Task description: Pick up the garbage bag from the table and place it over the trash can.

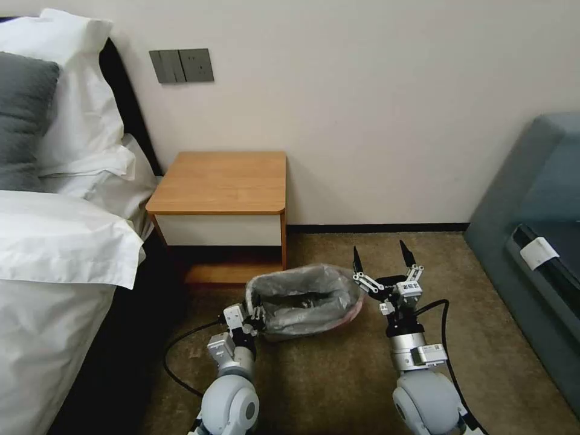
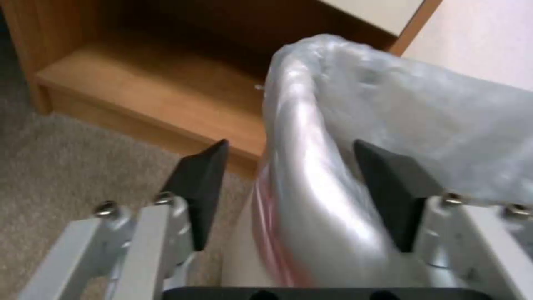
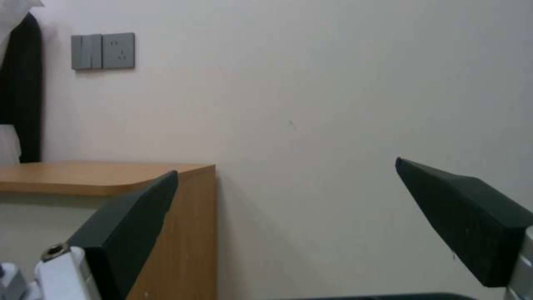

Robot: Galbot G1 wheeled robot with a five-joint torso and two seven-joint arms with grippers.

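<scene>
The garbage bag [image 1: 314, 284] is draped over the trash can [image 2: 236, 262], which stands on the carpet in front of the table [image 1: 223, 181]. The bag's grey plastic covers the rim and its pink-red edge [image 1: 347, 322] hangs low on the outside. My left gripper [image 1: 257, 314] is open at the can's left rim. In the left wrist view the left gripper [image 2: 290, 143] straddles the bag-covered rim [image 2: 311, 166], one finger outside and one inside. My right gripper [image 1: 380, 252] is open and holds nothing, raised just right of the can, pointing at the wall [image 3: 286, 166].
A bed with white linen [image 1: 54, 241] fills the left side. A blue-grey sofa [image 1: 538, 241] stands at the right. The table's open lower shelf [image 2: 150, 96] lies just behind the can. Black cables [image 1: 181, 350] trail on the carpet by both arms.
</scene>
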